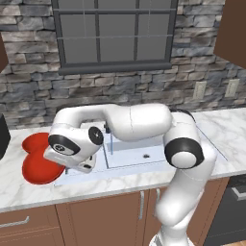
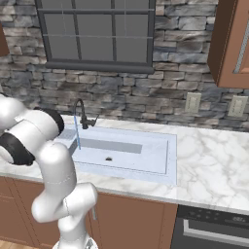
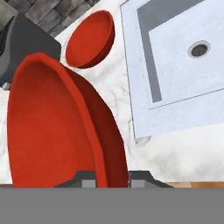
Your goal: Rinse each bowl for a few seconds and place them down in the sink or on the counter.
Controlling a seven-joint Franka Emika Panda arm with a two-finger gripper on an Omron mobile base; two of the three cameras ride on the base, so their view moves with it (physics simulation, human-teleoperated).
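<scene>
Two glossy red bowls are left of the sink (image 1: 129, 161). In the hand view the nearer bowl (image 3: 52, 131) stands tilted on edge, and my gripper (image 3: 109, 179) is shut on its rim. That same bowl (image 1: 38, 169) shows over the counter (image 1: 19, 190) in the left base view, with my hand pressed against its right side. The other bowl (image 3: 89, 39) rests on the counter further back (image 1: 34, 141). The sink's wide basin (image 3: 183, 65) lies to the right of both bowls. A thin blue stream falls from the dark faucet (image 2: 82, 114) into the sink (image 2: 126, 155).
A dark appliance (image 3: 26, 43) stands on the counter just left of the bowls, at the far left. The stone wall and a window rise behind the sink. More marble counter (image 2: 214, 160) stretches to the sink's right, above a stove front (image 2: 214, 231).
</scene>
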